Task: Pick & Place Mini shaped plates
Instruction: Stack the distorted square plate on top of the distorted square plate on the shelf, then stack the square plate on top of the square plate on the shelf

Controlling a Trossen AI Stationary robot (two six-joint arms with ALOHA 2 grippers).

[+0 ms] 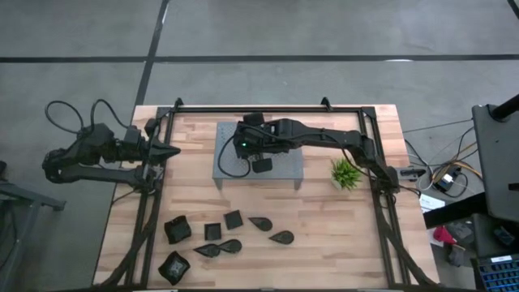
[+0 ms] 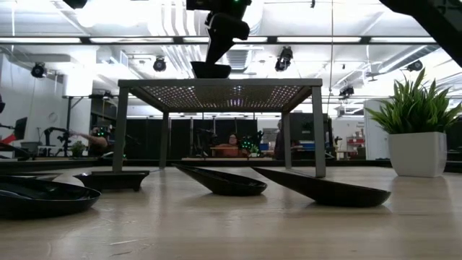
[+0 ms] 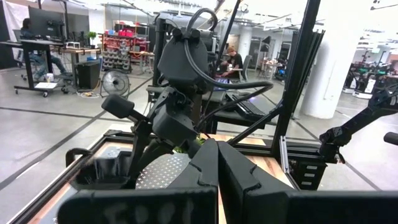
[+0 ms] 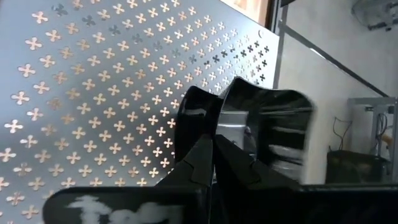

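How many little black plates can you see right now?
9: one plate in the right gripper over the rack; eight others grouped on the table, off the rack. Two overlap, so more may hide.

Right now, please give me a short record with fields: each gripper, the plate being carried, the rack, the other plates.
right gripper: over the grey perforated rack, pinching the rim of a square black plate
left gripper: shut, empty, at the table's left edge
remaining plates: square and teardrop dishes on the wooden table, in front of the rack
green plant: right of the rack
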